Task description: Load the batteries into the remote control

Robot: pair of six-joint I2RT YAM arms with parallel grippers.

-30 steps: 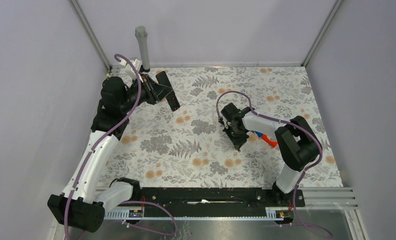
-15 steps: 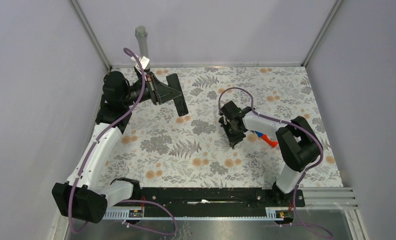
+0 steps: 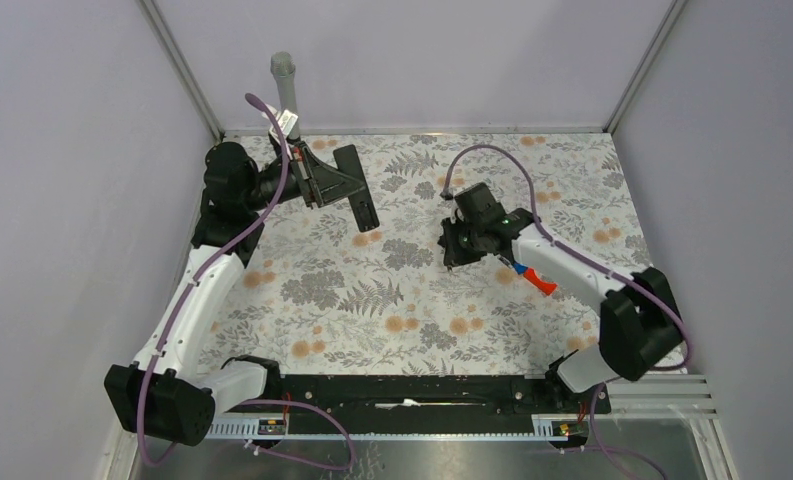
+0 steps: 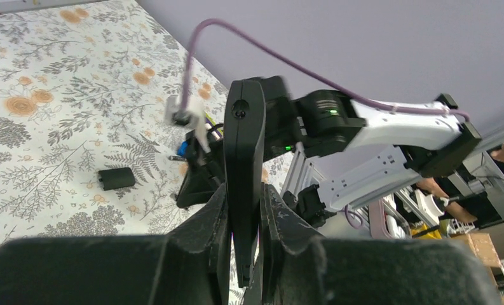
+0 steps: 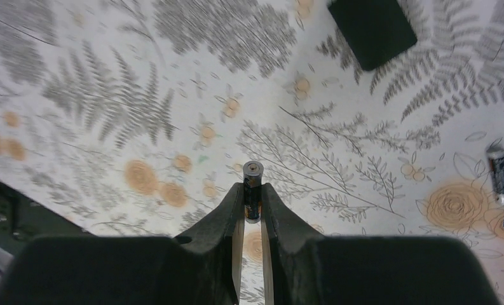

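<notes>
With the left end effector (image 4: 244, 216) clamping the remote control (image 4: 244, 140) at the desk's (image 3: 402, 330) eleven o'clock and the right end effector (image 5: 252, 194) pinching a battery (image 5: 252, 171) near centre, insertion probably needs bay alignment next.

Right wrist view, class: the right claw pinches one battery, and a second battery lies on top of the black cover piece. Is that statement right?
Not quite. The right claw does pinch one battery, but the second battery lies on the floral tabletop, well apart from the black cover piece. The right wrist view shows this.
</notes>
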